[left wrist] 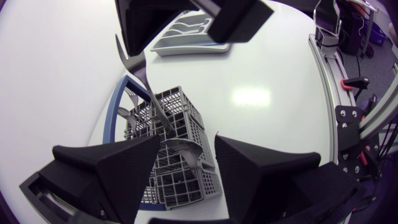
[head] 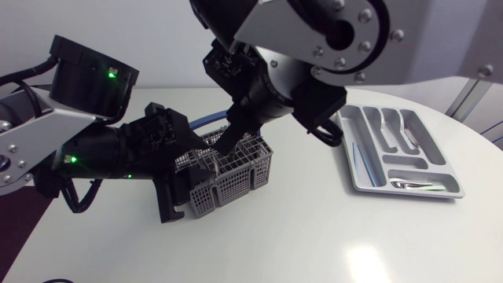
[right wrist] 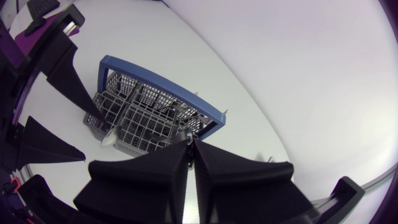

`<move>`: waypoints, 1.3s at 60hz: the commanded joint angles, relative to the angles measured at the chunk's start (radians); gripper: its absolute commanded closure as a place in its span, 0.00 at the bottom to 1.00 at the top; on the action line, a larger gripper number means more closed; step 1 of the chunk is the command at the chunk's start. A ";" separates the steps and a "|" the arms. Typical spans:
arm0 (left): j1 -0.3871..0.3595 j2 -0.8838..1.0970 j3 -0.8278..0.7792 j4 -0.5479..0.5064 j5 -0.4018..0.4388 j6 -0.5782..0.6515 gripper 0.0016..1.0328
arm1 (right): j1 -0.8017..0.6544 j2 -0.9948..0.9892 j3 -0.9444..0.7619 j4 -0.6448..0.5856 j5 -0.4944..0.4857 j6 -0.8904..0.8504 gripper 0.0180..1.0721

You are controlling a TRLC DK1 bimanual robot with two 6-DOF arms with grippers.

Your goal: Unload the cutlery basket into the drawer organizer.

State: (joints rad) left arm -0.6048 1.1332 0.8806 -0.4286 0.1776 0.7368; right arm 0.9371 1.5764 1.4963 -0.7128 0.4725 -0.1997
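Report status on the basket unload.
Left claw open over the cutlery basket. Right claw shut on a fork in it. Drawer organizer partly loaded; bare table between.

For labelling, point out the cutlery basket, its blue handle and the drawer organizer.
cutlery basket (head: 236, 185), head view, front wall.
blue handle (right wrist: 161, 88), right wrist view, top bar.
drawer organizer (head: 409, 169), head view, compartment floor.

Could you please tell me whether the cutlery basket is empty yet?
Not empty: the cutlery basket holds spoons, and the right gripper is shut on a utensil handle rising from it.
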 commanded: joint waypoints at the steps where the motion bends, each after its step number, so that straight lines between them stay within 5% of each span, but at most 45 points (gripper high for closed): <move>1: 0.002 -0.001 -0.019 0.004 -0.004 -0.005 0.28 | 0.019 -0.047 -0.030 0.015 0.015 -0.037 0.89; 31: -0.036 -0.012 0.044 -0.004 0.031 -0.016 0.22 | 0.039 -0.371 -0.220 0.188 -0.032 -0.162 0.89; 49: -0.035 0.062 0.173 -0.062 0.321 -0.125 0.13 | 0.028 -0.584 -0.384 0.300 -0.127 -0.153 0.89; 78: -0.012 0.211 0.238 -0.044 0.527 -0.228 0.13 | 0.019 -0.627 -0.427 0.345 -0.167 -0.119 0.90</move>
State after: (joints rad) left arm -0.6239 1.3197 1.0851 -0.4870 0.6781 0.5434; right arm 0.9607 0.9668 1.0927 -0.3889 0.3103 -0.3405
